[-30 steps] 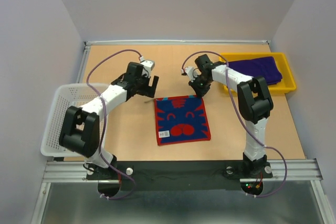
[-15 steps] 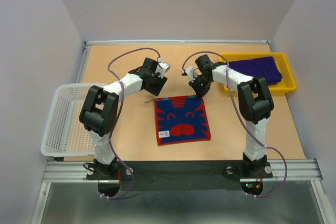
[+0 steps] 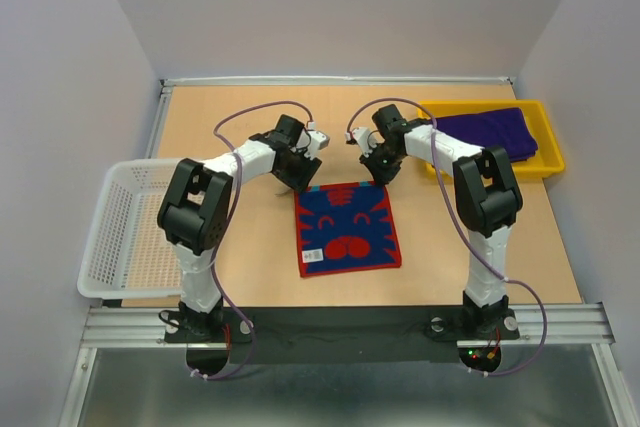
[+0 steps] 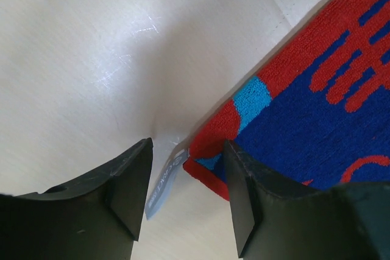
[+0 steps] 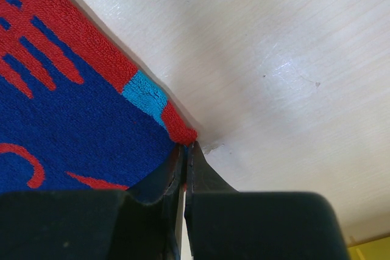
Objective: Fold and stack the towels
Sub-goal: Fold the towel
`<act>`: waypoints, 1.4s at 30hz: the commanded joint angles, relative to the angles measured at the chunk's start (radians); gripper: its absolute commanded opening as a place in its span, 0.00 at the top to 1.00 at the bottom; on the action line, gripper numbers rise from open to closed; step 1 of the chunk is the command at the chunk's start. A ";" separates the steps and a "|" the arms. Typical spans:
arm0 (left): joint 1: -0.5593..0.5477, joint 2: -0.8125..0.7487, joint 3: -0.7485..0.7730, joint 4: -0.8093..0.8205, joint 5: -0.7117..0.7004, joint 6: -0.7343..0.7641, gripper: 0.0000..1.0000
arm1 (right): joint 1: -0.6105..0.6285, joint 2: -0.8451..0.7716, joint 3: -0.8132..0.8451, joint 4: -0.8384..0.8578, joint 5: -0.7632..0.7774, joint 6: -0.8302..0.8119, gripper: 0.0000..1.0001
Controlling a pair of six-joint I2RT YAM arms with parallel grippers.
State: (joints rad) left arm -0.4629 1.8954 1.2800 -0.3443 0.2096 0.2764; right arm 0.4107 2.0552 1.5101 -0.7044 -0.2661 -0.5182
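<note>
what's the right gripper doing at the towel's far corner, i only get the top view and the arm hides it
observer: the right wrist view shows the right gripper shut on the towel, pinching the tip of its red corner.
operator: ok and the left one, got hold of its corner yet
observer: no, the left gripper is open, its jaws either side of the other far corner.
operator: anything in the way there
observer: a small white label sticks out from that corner and lies on the table between the jaws.
</note>
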 commanded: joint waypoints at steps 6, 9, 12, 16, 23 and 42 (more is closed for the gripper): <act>0.006 0.036 0.025 -0.042 0.008 0.009 0.43 | 0.000 0.029 -0.045 -0.044 0.010 0.004 0.99; 0.013 0.056 0.015 -0.048 0.022 0.003 0.48 | 0.000 0.033 -0.045 -0.044 0.013 0.006 0.99; 0.035 0.077 0.010 -0.067 0.040 -0.003 0.56 | 0.000 0.029 -0.050 -0.044 0.022 0.006 1.00; 0.056 0.085 -0.005 -0.081 0.076 -0.025 0.59 | 0.000 0.023 -0.050 -0.044 0.027 0.004 1.00; 0.061 0.097 -0.021 -0.090 0.113 -0.031 0.81 | 0.000 0.026 -0.047 -0.043 0.036 0.006 0.99; 0.064 -0.062 0.078 0.051 0.034 0.057 1.00 | 0.000 -0.010 0.151 -0.020 0.142 0.027 1.00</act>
State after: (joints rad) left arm -0.4053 1.9293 1.3312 -0.3611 0.2878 0.3027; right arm 0.4133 2.0560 1.5810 -0.7292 -0.1902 -0.5007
